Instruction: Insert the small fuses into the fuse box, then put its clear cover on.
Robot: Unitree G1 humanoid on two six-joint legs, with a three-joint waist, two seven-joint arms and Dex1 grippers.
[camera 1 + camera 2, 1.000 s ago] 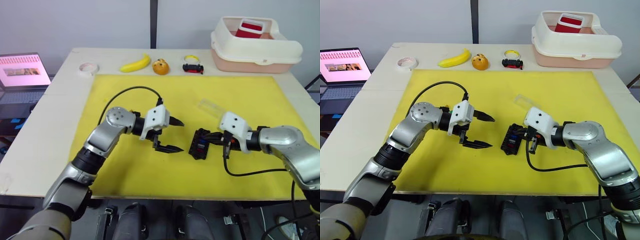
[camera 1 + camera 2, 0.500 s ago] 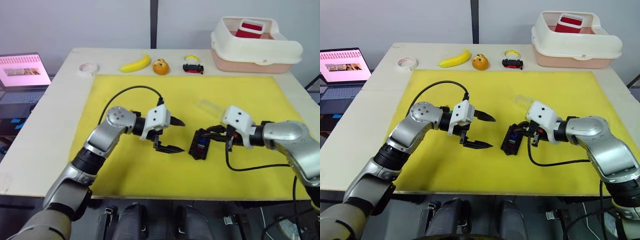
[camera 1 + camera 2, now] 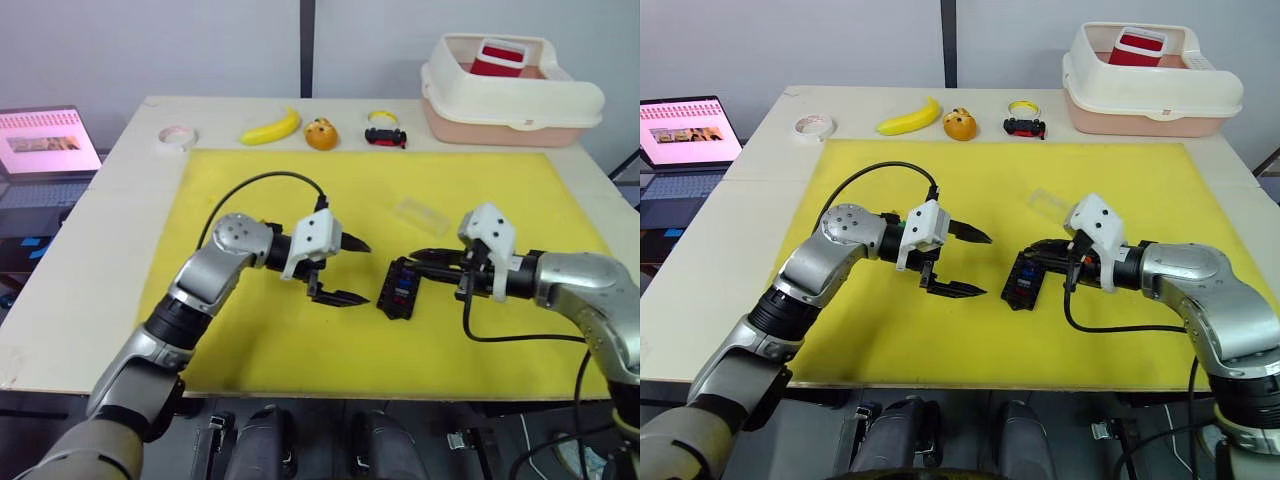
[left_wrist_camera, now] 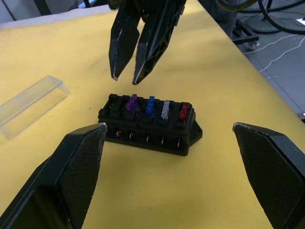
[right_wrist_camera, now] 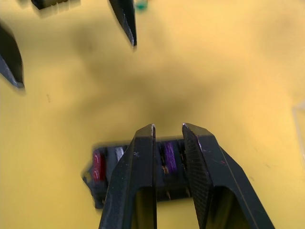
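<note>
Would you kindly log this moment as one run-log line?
left gripper: open, beside fuse box | right gripper: nearly shut, empty, above box | four fuses seated | clear cover: off, on mat

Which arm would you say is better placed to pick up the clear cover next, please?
Probably the right: the right gripper hangs just above the fuse box, nearer the clear cover than the left gripper.
</note>
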